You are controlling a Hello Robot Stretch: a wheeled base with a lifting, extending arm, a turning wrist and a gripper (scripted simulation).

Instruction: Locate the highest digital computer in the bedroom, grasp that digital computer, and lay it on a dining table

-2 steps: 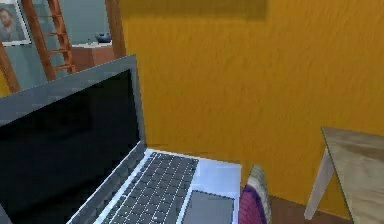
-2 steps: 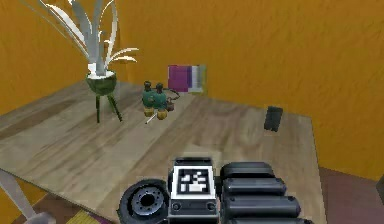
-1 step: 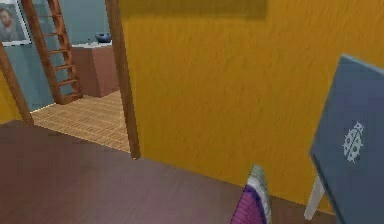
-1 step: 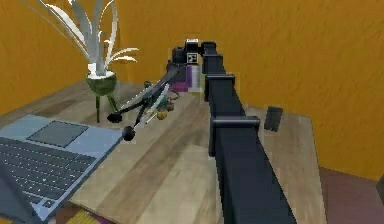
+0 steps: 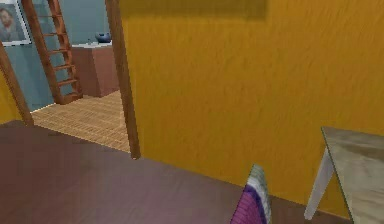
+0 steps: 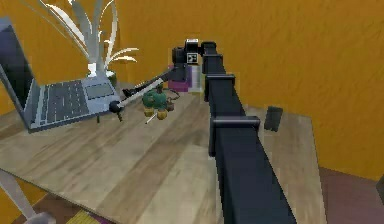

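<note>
Laptop [image 6: 50, 88] cut by the arm side view's left edge, white branching ornament [image 6: 88, 30] by its top; small rounded things [image 6: 155, 101], perhaps fruit, at the pincer [image 6: 133, 94] too small to name; tabletop [image 5: 360, 150] cut by the forward view's right edge.

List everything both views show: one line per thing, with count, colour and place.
laptop: one, grey, open, on the table's left end.
wooden table: one, light brown, across the arm side view.
white branches: one cluster, behind the laptop.
small things: a few, green and brown, right of the laptop.
purple thing: one, near the arm's far end.
flat thing: one, dark grey, on the table right of the arm.
ladder: one, brown, beyond the doorway.
cabinet: one, pinkish, beside the ladder.
bowl: one, dark, on the cabinet.
framed picture: one, on the blue wall.
table corner: one, pale top, white leg, forward view's right.
arm: one, dark, over the table.
gripper: one, dark, by the laptop; cannot tell whether it holds anything.
</note>
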